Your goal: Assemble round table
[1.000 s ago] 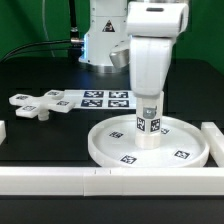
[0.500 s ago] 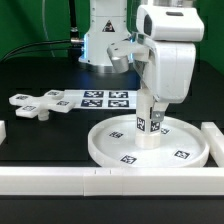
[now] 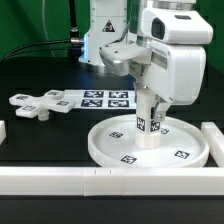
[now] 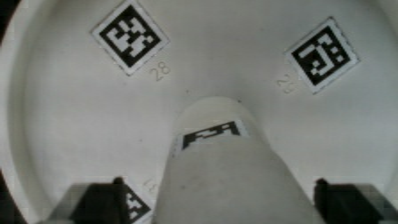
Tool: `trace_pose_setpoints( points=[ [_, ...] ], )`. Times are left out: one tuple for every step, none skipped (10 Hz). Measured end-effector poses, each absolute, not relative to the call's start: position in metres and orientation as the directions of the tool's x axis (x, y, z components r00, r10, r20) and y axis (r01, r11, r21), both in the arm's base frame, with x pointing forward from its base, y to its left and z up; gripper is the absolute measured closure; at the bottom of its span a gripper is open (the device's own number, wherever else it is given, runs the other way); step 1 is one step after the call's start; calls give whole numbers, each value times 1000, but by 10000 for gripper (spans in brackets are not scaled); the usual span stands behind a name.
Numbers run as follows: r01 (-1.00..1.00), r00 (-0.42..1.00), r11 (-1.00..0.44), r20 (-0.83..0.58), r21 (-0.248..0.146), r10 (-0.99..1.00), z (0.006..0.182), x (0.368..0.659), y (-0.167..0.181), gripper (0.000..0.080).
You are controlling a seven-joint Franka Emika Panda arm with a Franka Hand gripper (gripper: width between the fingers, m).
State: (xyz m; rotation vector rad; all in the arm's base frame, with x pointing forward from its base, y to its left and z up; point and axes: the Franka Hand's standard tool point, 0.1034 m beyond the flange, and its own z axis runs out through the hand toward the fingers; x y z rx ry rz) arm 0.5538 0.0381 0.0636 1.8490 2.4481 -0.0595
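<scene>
White tagged post [image 3: 148,128] stands between claw [image 3: 150,104] fingers, on tagged disc [image 3: 100,148] beneath; clamped or apart: cannot tell.

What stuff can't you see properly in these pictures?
- Wrist view: the pincer has its fingertips cut off by the picture's edge and blurred, so it is unclear whether they press the post.
- Both views: the disc's central hub is hidden under the post.
- Exterior view: the tags on the cross-shaped piece are too small to read.
</scene>
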Motion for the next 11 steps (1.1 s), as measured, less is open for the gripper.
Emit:
trace_pose_setpoints(
  points=[
    [962,-271,273,-82,13,959,63,554,38,393],
    [962,-271,273,-82,13,959,63,554,38,393],
    [963,-267,269,-82,13,960,63,554,38,393],
    [969,-244,246,-81,15,966,63,554,37,393],
    [969,-243,245,-81,15,967,63,554,37,393],
    [976,-216,218,-79,15,973,63,553,37,393],
    [999,-38,39,-76,17,996,63,552,38,393],
    [996,87,-86,-75,23,993,63,552,37,392],
    [978,206,-205,-68,27,976,63,551,38,392],
    [942,335,-334,-58,27,940,63,550,38,392],
    [909,417,-416,-44,24,908,63,550,37,390]
  ],
)
